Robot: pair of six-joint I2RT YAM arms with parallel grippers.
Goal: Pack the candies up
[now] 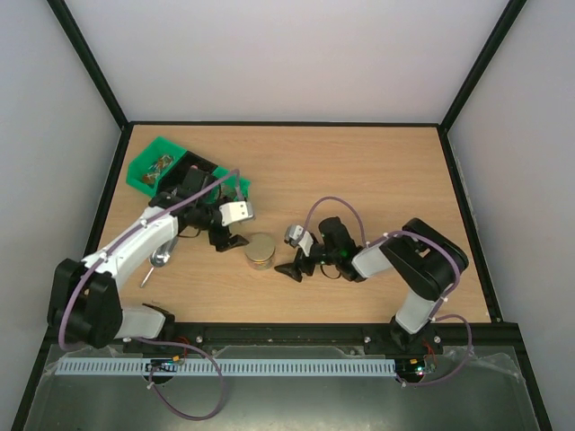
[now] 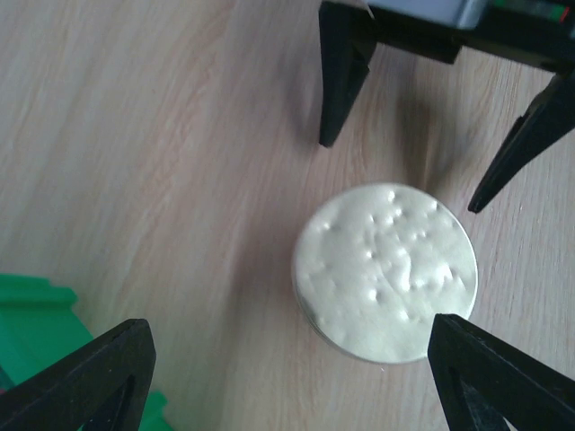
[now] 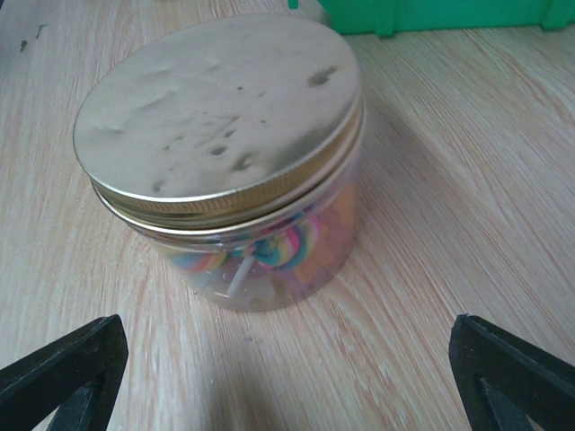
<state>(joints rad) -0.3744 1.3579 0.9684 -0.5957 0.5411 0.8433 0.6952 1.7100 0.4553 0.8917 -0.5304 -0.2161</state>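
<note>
Currently the multicoloured wrapped candies (image 3: 280, 248) you can see best are inside the round clear plastic jar (image 3: 340, 220), showing through its wall. The jar stands upright on the light wooden table (image 1: 359, 180), with the dented pale-gold metal lid (image 3: 220, 108) on its mouth. A few more candies lie in the green plastic bin (image 1: 144, 171) at the far left corner. Your left gripper (image 2: 287, 325) hangs just left of the jar with its 2 jaws spread wide and nothing between them. Your right gripper (image 3: 286, 323) faces the jar from the other side, low and near it, with its jaws also spread apart and not touching it. So the jar sits between your 2 grippers. A shiny metal scoop (image 1: 160, 259) lies on the table beside your left arm.
</note>
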